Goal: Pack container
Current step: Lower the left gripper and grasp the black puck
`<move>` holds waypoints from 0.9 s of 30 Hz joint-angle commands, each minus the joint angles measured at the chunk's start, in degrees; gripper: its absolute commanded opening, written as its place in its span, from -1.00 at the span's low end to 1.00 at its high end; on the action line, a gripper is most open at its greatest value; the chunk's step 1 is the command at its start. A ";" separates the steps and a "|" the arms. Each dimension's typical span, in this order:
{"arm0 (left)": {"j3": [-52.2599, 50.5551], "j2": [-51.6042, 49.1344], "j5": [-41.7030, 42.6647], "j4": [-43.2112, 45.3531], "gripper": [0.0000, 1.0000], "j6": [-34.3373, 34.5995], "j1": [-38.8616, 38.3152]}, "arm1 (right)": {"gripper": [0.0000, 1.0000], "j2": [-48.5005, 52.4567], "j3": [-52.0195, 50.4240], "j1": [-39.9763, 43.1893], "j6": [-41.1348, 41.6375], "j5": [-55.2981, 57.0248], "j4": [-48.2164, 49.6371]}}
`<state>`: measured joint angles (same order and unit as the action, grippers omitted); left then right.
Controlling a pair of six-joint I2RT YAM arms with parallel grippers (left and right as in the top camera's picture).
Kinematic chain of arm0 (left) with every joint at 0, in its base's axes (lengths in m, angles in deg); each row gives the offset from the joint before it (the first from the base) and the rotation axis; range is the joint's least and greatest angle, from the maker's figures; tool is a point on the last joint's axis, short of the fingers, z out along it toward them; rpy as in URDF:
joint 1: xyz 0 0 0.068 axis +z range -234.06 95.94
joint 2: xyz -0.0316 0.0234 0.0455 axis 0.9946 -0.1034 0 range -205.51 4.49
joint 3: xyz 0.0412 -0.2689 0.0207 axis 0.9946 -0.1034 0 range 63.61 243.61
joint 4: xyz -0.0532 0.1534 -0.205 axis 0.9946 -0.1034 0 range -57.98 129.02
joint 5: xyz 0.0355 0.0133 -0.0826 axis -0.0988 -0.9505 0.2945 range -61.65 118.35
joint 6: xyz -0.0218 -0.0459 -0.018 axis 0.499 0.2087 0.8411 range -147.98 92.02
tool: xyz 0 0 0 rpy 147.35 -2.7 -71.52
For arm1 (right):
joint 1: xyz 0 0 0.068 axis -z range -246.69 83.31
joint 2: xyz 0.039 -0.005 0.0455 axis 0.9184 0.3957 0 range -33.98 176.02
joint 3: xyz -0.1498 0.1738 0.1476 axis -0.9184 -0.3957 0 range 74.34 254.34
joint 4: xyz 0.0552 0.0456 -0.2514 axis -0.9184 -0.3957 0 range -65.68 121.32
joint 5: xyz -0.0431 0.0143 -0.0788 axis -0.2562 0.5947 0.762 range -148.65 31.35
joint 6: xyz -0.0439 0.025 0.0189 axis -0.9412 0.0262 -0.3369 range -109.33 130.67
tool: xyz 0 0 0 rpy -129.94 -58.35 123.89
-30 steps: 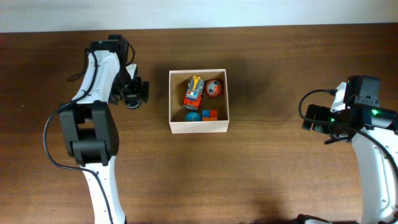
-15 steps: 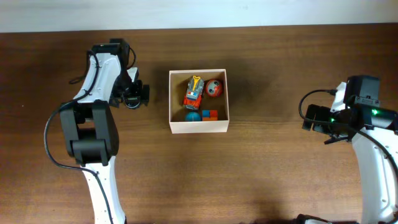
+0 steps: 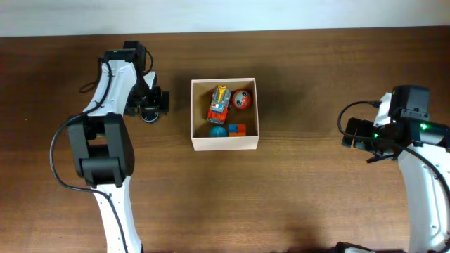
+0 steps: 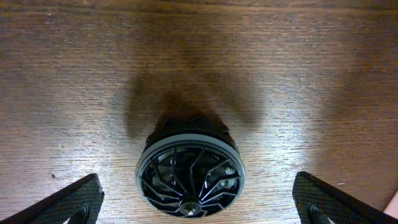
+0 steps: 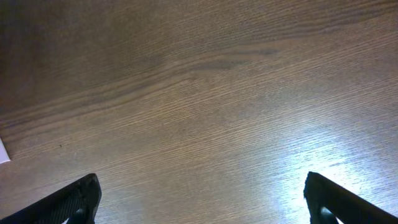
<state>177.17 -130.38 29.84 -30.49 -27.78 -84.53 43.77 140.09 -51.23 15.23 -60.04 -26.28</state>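
The container (image 3: 225, 144) is a square white-walled box with a tan inside, at the middle of the table. It holds an orange toy truck (image 3: 219, 103), a red ball (image 3: 242, 100), a blue ball (image 3: 218, 131) and a small orange-and-blue block (image 3: 238, 129). A black spoked toy wheel (image 4: 189, 175) lies on the table left of the box, and shows in the overhead view (image 3: 148, 116). My left gripper (image 4: 199, 205) is open with its jaws wide on either side of the wheel, not touching it. My right gripper (image 5: 202, 199) is open and empty over bare wood at the right.
The wooden table's far edge (image 3: 225, 31) meets a pale wall. The left arm (image 3: 105, 140) runs along the left side of the table, the right arm (image 3: 422, 183) along the right.
The left gripper has shifted slightly around the wheel, back toward the box. The right arm and the box contents have not moved.
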 commanded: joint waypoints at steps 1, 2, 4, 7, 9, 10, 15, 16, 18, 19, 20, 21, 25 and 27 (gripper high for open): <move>-0.28 -1.55 0.24 0.09 0.99 -1.09 0.24 | 0.98 -0.17 0.09 0.37 0.61 0.35 0.04; -0.28 -1.68 0.24 0.04 0.99 -1.09 0.24 | 0.98 -0.17 0.09 0.37 0.61 0.35 0.04; -0.28 -2.27 0.24 -0.04 0.98 -1.09 0.24 | 0.98 -0.17 0.09 0.37 0.61 0.35 0.04; -0.28 -3.69 0.24 -0.15 0.99 -1.09 0.24 | 0.98 -0.17 0.09 0.37 0.61 0.35 0.04; -0.28 -4.02 0.28 -0.20 0.99 -1.09 0.24 | 0.97 -0.17 0.09 0.37 0.61 0.35 0.04; -0.28 -4.04 0.28 -0.11 0.99 -1.09 0.24 | 0.97 -0.17 0.09 0.37 0.61 0.35 0.04; -0.26 -4.04 0.24 0.15 0.99 -1.09 0.24 | 0.97 -0.17 0.09 0.37 0.59 0.35 0.04; -0.26 -4.04 0.26 0.20 0.99 -1.09 0.24 | 0.97 -0.17 0.09 0.37 0.61 0.35 0.04; -0.26 -4.04 0.24 0.57 0.99 -1.09 0.26 | 0.98 -0.17 0.09 0.37 0.59 0.35 0.04; -0.24 -4.04 0.22 0.76 1.00 -1.11 0.26 | 0.98 -0.17 0.09 0.37 0.61 0.35 0.04; -0.26 -4.04 0.24 0.98 0.94 -1.11 0.26 | 0.98 -0.17 0.09 0.37 0.61 0.35 0.02; -0.26 -4.04 0.24 1.11 0.86 -1.09 0.26 | 0.97 -0.17 0.09 0.37 0.61 0.35 0.04; -0.09 -4.04 0.24 1.46 0.40 -1.09 0.26 | 0.97 -0.17 0.09 0.37 0.61 0.37 0.04; -0.09 -4.04 0.22 1.62 0.40 -1.09 0.26 | 0.98 -0.17 0.09 0.37 0.59 0.35 0.04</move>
<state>177.17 -133.09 29.21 -29.16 -28.37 -84.36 43.77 140.09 -51.23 15.25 -60.04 -26.28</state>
